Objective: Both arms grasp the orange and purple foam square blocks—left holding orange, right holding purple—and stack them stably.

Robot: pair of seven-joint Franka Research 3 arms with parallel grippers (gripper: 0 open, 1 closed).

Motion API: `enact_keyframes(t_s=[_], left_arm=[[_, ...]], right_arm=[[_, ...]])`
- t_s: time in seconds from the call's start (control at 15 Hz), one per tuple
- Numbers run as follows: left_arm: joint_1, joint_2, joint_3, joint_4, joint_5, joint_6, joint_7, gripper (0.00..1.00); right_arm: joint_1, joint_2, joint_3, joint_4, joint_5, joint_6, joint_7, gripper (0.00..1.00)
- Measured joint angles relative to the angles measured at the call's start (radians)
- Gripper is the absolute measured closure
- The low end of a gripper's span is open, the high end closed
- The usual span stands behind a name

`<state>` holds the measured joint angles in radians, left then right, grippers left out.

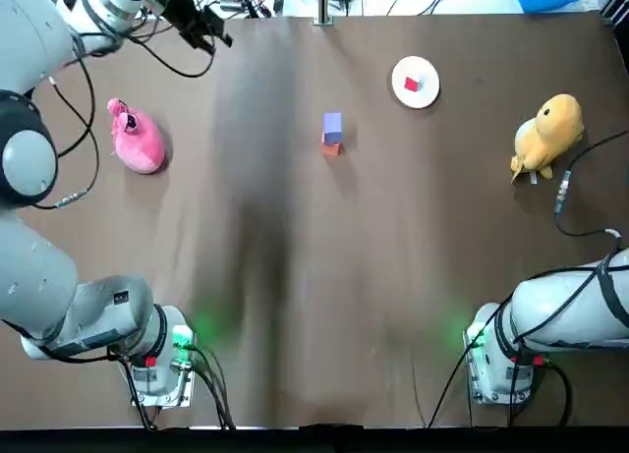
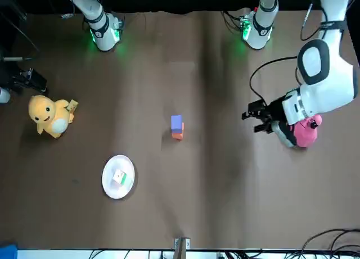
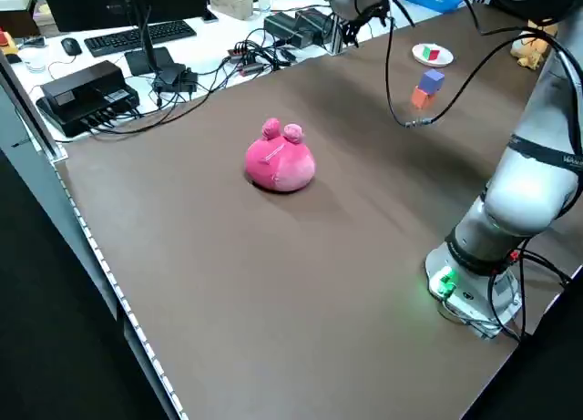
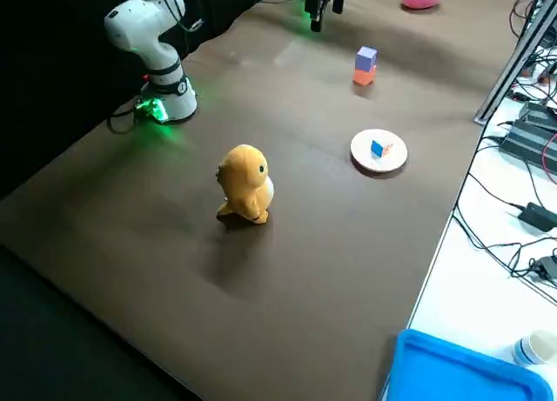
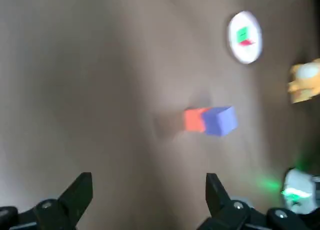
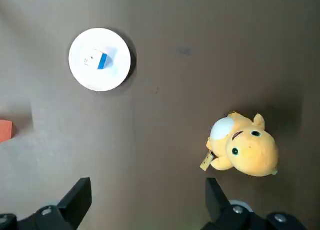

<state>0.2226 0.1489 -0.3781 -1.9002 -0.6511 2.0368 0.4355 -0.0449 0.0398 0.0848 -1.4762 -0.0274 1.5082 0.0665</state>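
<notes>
Purple block point(image 1: 332, 125) rests on orange block point(image 1: 331, 148) at mid-table, with left gripper point(image 1: 211, 30) and right gripper point(image 6: 148, 185) both spread wide, empty and well apart; slight overhang or a passing arm could topple this light foam stack.

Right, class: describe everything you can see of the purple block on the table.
The purple block is a small cube with plain, matte faces that look like foam. It sits upright on top of the orange block, and the two form a little stack near the middle of the brown table. Only the orange block beneath touches it. The white plate lies well apart from it.
</notes>
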Motion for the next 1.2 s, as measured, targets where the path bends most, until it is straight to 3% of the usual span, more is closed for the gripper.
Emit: enact_keyframes(t_s=[0.2,0.27,0.53,0.8,1.2], left_arm=[[0.018,-0.043,0.001,0.005,0.192,-0.062,-0.126,0.00],[0.021,-0.071,0.001,0.018,0.328,-0.098,-0.238,0.00],[0.021,-0.124,-0.004,0.066,0.507,-0.210,-0.436,0.00],[0.016,-0.150,-0.014,0.151,0.633,-0.313,-0.522,0.00],[0.014,-0.156,-0.018,0.295,0.649,-0.376,-0.555,0.00]], right_arm=[[0.014,-0.001,-0.012,0.000,0.000,0.003,0.000,0.00],[0.014,-0.002,-0.016,0.000,0.000,0.008,0.000,0.00],[0.012,-0.003,-0.026,0.000,-0.001,0.023,0.002,0.00],[0.010,-0.003,-0.030,-0.002,-0.001,0.024,0.001,0.00],[-0.007,-0.003,-0.031,-0.004,0.063,0.050,-0.007,0.00]])
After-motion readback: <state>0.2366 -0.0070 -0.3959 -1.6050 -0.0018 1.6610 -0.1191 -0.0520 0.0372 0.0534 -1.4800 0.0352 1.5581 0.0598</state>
